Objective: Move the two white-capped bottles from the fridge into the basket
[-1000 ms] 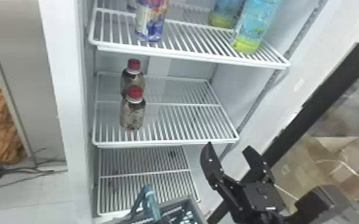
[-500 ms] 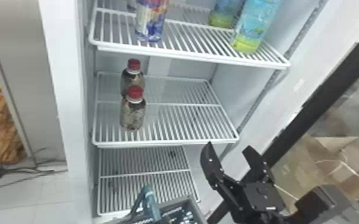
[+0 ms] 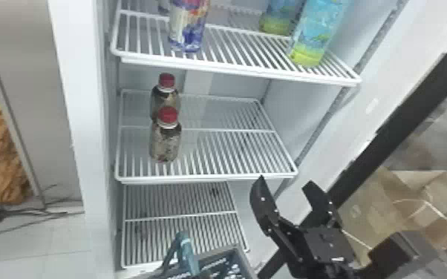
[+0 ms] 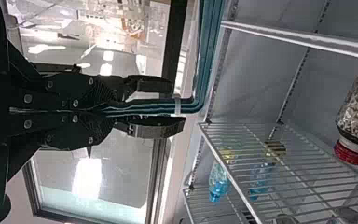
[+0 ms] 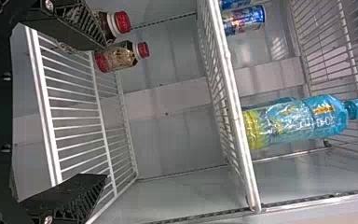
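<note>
Two red-capped bottles [image 3: 165, 144] are standing ten o'clock from my right gripper [image 3: 286, 182], jaws parted; my left gripper [image 4: 168, 105] is clasping the handle [image 3: 187, 254].

In the head view, the front bottle [image 3: 165, 146] hides the low part of the back bottle [image 3: 165, 98]. The top edge cuts off the drink can [image 3: 187, 31] and the tall blue bottle [image 3: 317, 31]. The bottom edge cuts off the basket [image 3: 242, 256], and the bits in it are too small to tell. The arm of the right pincer [image 3: 286, 181] is cut off too. In the left wrist view, a red-capped bottle runs past the edge. In the right wrist view, the pincer covers part of one red-capped bottle.
</note>
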Controlling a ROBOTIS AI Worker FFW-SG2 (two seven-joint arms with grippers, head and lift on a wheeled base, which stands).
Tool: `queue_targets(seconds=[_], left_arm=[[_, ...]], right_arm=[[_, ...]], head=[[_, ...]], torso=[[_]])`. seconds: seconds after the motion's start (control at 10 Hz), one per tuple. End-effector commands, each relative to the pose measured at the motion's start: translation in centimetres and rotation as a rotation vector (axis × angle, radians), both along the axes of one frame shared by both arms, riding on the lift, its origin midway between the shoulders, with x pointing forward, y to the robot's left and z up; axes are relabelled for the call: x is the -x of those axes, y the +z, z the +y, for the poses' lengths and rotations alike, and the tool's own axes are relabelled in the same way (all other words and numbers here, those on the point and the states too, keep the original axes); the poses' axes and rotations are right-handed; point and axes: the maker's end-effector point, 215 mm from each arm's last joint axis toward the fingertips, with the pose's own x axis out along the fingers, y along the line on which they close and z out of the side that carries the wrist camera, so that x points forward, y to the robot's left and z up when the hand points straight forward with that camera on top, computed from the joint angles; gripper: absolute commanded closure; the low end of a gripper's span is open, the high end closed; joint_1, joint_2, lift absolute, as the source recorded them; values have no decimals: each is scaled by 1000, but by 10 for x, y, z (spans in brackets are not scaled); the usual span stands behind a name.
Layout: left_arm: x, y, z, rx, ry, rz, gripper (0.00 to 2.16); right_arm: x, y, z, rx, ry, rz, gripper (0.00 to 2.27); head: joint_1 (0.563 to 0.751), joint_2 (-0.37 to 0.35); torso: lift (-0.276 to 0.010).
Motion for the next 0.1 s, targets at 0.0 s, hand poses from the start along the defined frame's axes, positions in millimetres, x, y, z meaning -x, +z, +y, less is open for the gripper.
queue_targets(seconds=[0.0], left_arm=[[-1,0,0,-1,2,0,1122]], right_arm=[[0,-1,0,-4,-1,2,65]], head=[[695,-350]], torso=[[-260]])
